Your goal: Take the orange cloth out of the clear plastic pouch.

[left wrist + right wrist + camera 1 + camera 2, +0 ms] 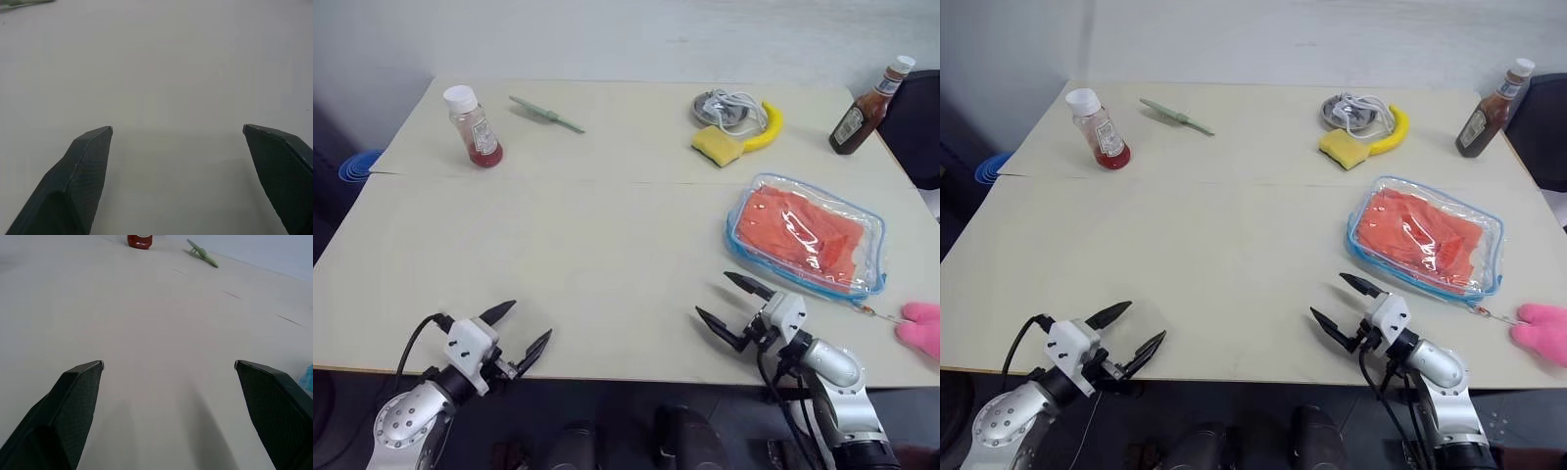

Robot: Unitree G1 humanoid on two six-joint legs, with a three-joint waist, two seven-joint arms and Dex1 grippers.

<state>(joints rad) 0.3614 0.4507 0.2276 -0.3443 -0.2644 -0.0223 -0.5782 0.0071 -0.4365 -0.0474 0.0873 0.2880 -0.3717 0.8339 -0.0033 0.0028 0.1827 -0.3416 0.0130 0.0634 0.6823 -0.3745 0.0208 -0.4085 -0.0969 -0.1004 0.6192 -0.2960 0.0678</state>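
The clear plastic pouch (806, 235) with light blue trim lies flat on the right side of the table, and the orange cloth (798, 233) is folded inside it. Its zipper pull (867, 309) trails toward the near right. My right gripper (726, 305) hovers open near the table's front edge, just left of and nearer than the pouch, with nothing between its fingers. My left gripper (525, 326) stands open at the near left edge, far from the pouch. Both wrist views look over bare tabletop between spread fingers (73, 401).
A pink fluffy lump (920, 326) lies at the near right edge. At the back stand a small ketchup bottle (475, 127), a green utensil (546, 114), a yellow sponge (716, 146), a banana beside a coiled cable (724, 106) and a brown sauce bottle (867, 108).
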